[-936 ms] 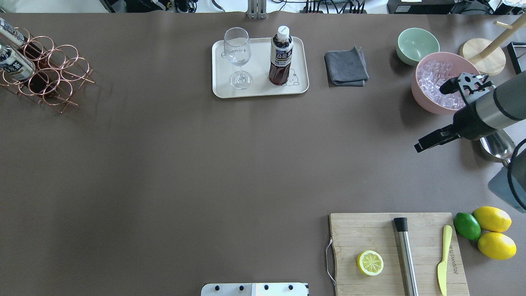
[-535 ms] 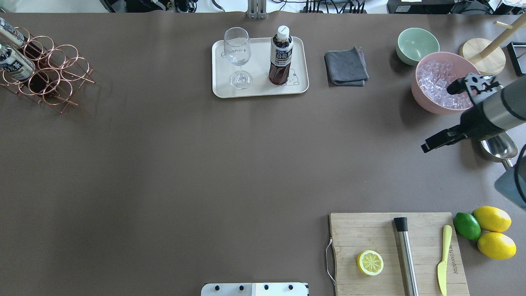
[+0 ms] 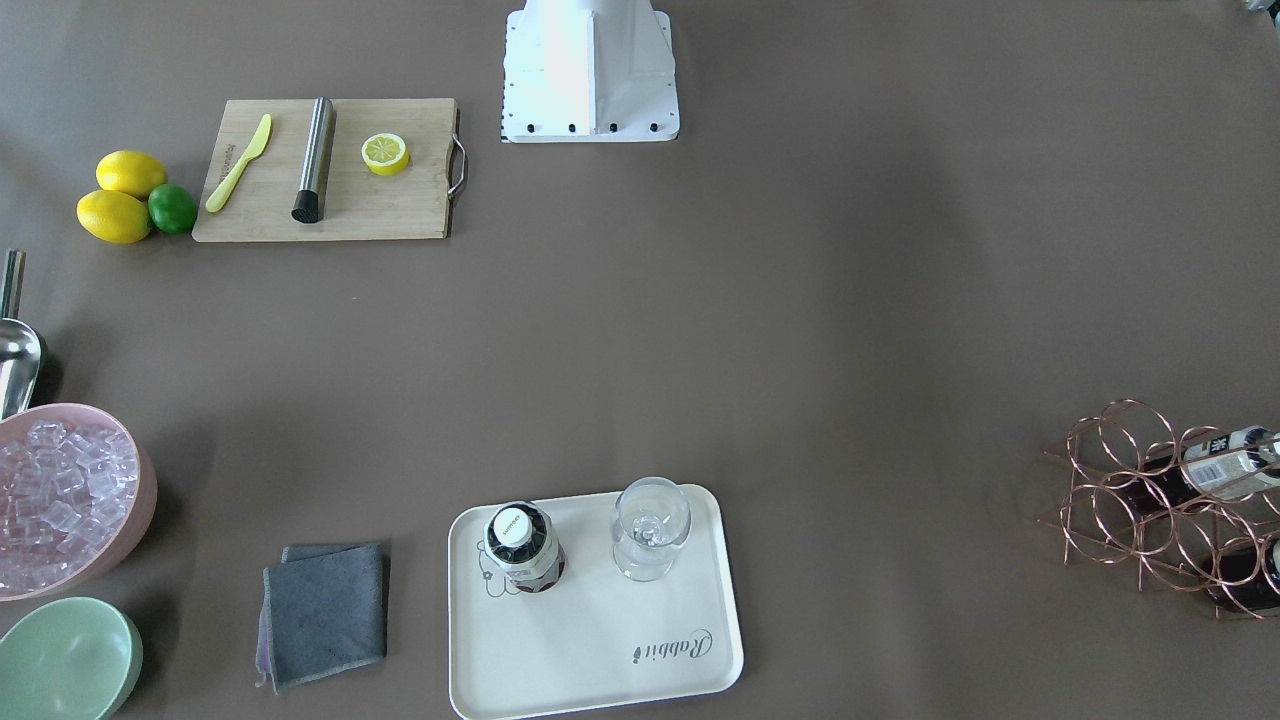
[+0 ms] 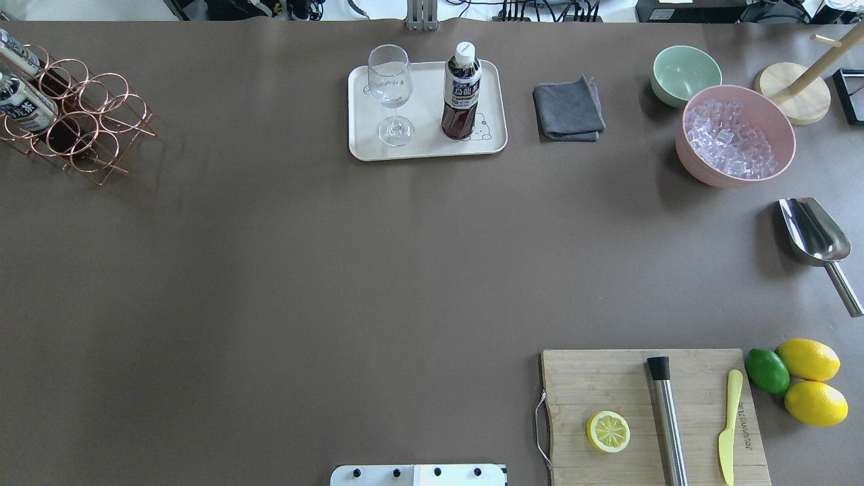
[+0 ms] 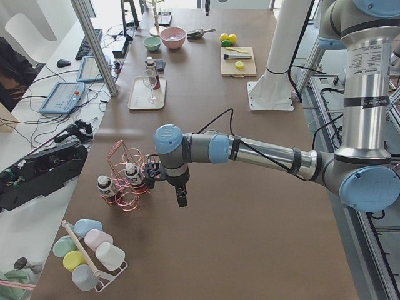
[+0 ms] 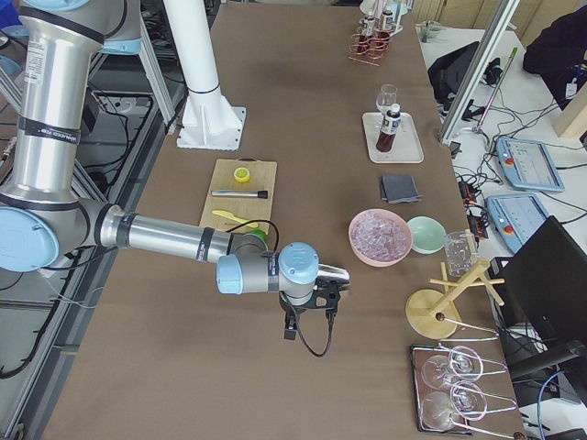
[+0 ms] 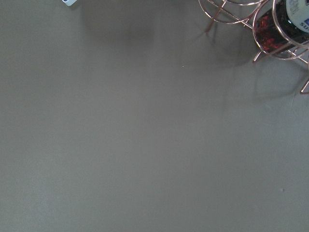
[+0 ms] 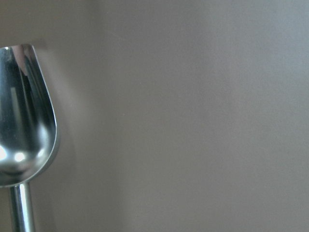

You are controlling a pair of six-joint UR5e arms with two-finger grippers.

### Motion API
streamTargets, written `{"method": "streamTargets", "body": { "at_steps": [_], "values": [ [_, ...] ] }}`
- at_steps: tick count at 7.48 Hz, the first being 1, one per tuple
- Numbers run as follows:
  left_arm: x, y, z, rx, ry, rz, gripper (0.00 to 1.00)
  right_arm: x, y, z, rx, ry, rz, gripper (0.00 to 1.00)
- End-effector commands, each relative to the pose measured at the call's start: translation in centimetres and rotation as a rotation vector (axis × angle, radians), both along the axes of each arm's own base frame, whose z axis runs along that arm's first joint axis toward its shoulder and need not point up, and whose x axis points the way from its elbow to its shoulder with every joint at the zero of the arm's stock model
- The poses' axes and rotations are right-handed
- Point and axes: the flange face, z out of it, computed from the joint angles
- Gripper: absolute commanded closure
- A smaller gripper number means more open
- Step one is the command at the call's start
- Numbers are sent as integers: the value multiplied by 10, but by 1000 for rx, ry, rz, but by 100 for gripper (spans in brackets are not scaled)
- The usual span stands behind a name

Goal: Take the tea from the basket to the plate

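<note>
Cream rectangular tray (image 4: 425,145) holds 1 upright white-capped brown tea bottle (image 4: 462,94); right gripper (image 6: 328,298) has left the overhead view, suggesting completion. Whether it or left gripper (image 5: 150,175) is open, I cannot tell.

You see the left gripper (image 5: 182,199) and the right gripper (image 6: 289,328) only from the table's ends, too small to judge how their jaws stand. The basket (image 4: 74,121) runs off the overhead view's left edge, which cuts its two tea bottles (image 4: 25,108). The right wrist view crops the scoop (image 8: 21,121) at its left and bottom edges.
</note>
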Motion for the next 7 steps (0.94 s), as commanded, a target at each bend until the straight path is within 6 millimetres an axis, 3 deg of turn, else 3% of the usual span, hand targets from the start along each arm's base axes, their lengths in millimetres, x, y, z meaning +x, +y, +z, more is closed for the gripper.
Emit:
{"method": "streamTargets", "body": {
  "at_steps": [1,2,7],
  "values": [
    [0,0,0,-1,0,-1,2,12,-15,-69,-41,106,11,0],
    [0,0,-1,1,0,-1,2,11,-33,-100,-52,112,19,0],
    [0,0,0,0,0,0,2,2,-39,-99,-65,98,2,0]
  ]
}}
